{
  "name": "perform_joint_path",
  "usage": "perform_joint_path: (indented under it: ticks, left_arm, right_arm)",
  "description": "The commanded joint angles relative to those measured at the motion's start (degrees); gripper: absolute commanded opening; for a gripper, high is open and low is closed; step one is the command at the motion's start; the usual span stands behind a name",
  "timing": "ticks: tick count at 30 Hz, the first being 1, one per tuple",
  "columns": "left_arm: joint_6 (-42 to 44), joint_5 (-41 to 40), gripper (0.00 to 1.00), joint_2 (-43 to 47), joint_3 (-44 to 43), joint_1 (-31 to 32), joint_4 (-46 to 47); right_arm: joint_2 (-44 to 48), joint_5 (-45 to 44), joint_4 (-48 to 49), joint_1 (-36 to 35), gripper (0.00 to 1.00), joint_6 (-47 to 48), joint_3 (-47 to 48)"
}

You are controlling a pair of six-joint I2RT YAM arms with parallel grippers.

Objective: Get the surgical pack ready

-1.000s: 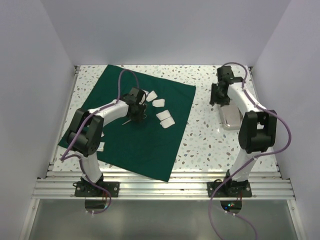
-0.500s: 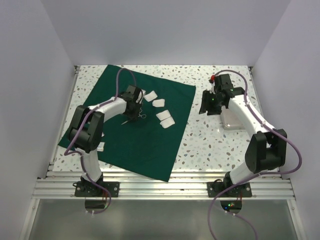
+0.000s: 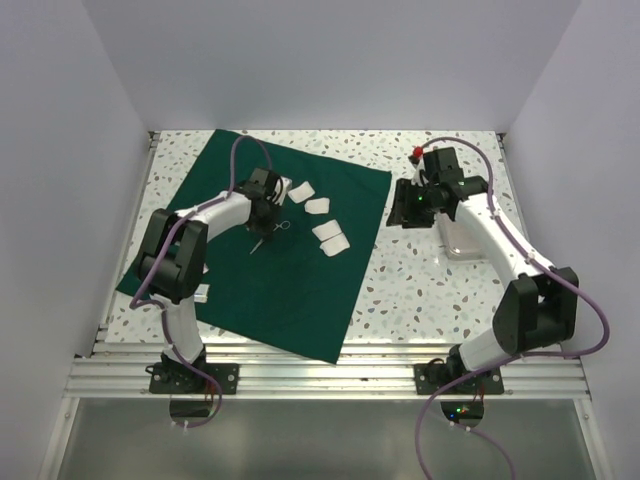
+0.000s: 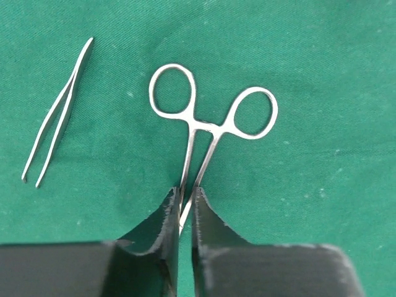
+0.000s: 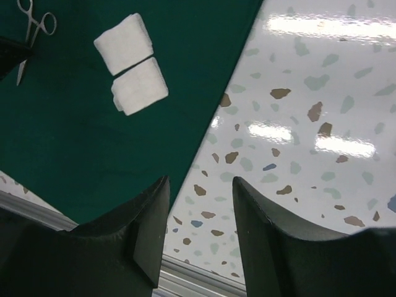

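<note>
Near half of the large dark green cloth (image 3: pixel 290 290) is bare: open passage for a hand. The far half is crowded. Small white gauze pads (image 3: pixel 318 205) run in a loose diagonal, and beside them the left hand (image 4: pixel 185 199) sits low, fingers closed about the shanks of the ring-handled steel forceps (image 4: pixel 210 117). Thin steel tweezers (image 4: pixel 59 114) lie apart, to their left in the wrist view. The speckled desk (image 3: pixel 400 275) is bare between the cloth edge and the shiny rectangular steel tray (image 3: pixel 457 243). The right hand (image 5: pixel 199 192) hangs over that strip, jaws apart. Pale walls (image 3: pixel 60 150) close in on three sides.
</note>
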State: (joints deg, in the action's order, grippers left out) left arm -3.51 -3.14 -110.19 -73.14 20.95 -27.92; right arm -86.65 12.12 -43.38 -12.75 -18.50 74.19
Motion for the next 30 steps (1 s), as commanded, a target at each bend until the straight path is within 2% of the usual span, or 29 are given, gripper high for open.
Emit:
perform_joint_path:
  ticks: [1,2,9,14,17,23,30]
  left_arm:
    - [-1.2,2.3,0.05,-1.8,-0.7,-0.7,-2.0]
    - [-1.6,2.3,0.0,-1.5,-1.1,-0.6,-3.3]
    - [-4.0,6.3,0.0,0.6,-3.9,-1.1,-7.2]
    - [-4.8,3.5,0.0,2.6,-3.1,-1.2,-8.1]
    - [-5.6,1.6,0.12,4.3,-1.7,-1.2,-7.9]
    - [-8.1,2.9,0.29,8.4,3.0,-0.9,-5.5]
    - [-7.6,4.5,0.36,8.4,5.9,0.5,-3.1]
  right_arm:
    - [-1.9,4.1,2.7,-2.9,0.49,-2.1,0.8]
    - [-2.6,4.9,3.3,-4.5,0.49,-2.4,1.0]
    - [-9.7,14.5,13.3,-9.7,0.49,-13.6,0.2]
    - [-14.7,14.9,16.3,-13.0,0.48,-15.6,2.9]
    - [-14.8,15.0,16.7,-13.4,0.48,-15.5,2.5]
    - [-14.2,14.4,15.4,-13.4,0.48,-13.8,1.4]
    - [-14.1,14.4,16.0,-13.6,0.48,-13.8,0.5]
